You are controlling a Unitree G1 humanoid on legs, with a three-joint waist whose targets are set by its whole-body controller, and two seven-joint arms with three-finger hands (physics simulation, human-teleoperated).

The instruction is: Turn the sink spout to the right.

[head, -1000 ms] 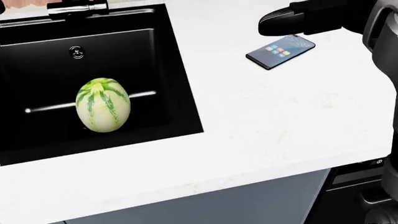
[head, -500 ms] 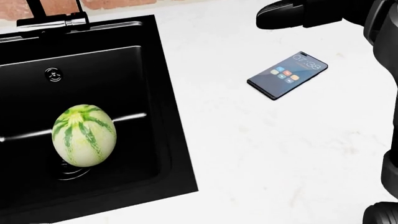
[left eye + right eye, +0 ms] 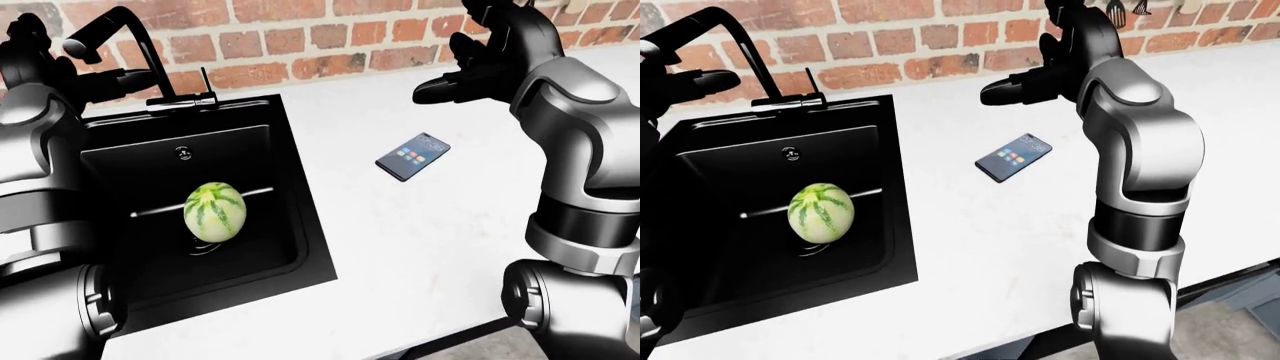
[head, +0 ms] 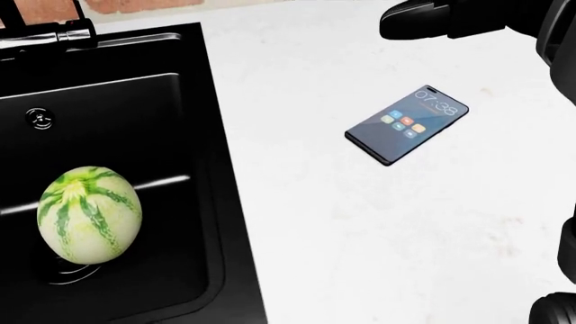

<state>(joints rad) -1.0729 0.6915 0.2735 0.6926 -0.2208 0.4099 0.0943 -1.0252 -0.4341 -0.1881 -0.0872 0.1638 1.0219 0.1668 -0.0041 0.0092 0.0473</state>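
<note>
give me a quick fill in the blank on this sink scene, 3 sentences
1. The melon lies in the black ____.
2. The phone lies on the white counter with its screen facing ____.
3. The wall behind the spout is made of ____.

Missing words: sink; up; brick

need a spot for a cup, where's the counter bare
Bare white counter lies below the phone down to the near edge, and between the sink and the phone. The basin is crowded by the melon; the right hand hangs above the phone.
</note>
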